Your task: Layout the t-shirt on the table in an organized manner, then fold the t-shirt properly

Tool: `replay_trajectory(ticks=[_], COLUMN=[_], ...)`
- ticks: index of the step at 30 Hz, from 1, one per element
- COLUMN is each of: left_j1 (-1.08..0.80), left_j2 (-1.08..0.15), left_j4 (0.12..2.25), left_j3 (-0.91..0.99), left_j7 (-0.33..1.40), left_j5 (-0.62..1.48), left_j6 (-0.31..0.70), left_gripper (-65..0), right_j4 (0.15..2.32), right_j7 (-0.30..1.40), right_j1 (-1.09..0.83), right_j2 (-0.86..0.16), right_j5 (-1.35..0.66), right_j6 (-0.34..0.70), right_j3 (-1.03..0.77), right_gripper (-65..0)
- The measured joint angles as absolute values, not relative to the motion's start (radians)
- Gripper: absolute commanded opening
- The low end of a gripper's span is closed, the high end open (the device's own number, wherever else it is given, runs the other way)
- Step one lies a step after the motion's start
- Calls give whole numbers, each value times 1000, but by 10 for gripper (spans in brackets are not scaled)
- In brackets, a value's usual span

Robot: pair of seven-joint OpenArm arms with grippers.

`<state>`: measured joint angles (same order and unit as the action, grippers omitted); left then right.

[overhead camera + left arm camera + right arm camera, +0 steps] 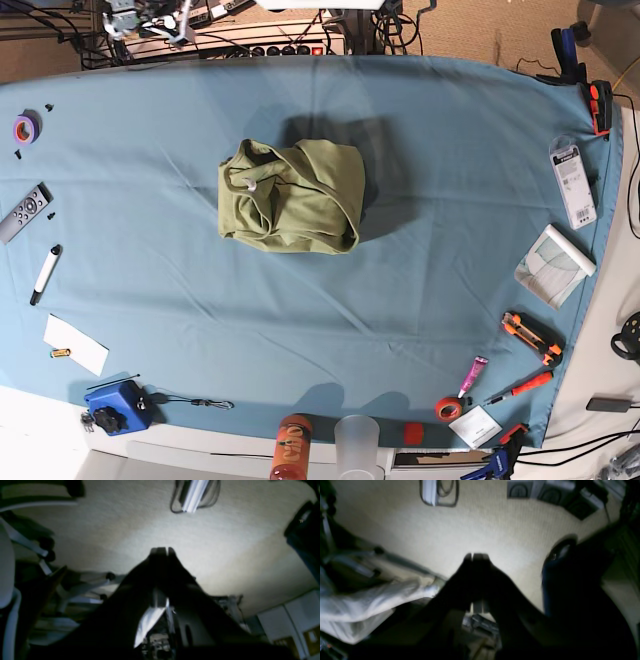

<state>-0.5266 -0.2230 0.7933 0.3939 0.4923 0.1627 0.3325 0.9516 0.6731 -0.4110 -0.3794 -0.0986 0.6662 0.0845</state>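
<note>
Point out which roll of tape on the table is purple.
The purple roll lies at the table's far left edge, above the remote. The other roll, orange-red, sits near the front right.

L hand & R hand: both closed, empty, pointing up toward ceiling.

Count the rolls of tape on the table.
2: a purple roll at the far edge of the table, an orange roll at the near edge. Others may be hidden.
</note>
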Motion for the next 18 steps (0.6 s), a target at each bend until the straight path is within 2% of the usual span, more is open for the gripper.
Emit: replay_trajectory(ticks=[4, 9, 14, 18], left_j1=[-469, -424, -426, -427], left_j2=[-223, -193, -144, -144], left_j4=[688, 578, 578, 601], left_j3=[393, 395, 394, 394], left_j7=[314, 181, 182, 182], left_j5=[127, 42, 30, 30], left_j6=[328, 140, 136, 130], left_gripper=[-650, -650, -650, -650], right_j4=[807, 646, 611, 611], right_j7=[511, 332, 316, 391], right_j1=[-329, -251, -233, -233], right_j2=[-373, -339, -323, -307], right_j5=[-4, 117, 131, 130], right_j6=[643, 460, 433, 434], right_j3=[237, 381, 463, 480], right_gripper=[-650, -650, -650, -650])
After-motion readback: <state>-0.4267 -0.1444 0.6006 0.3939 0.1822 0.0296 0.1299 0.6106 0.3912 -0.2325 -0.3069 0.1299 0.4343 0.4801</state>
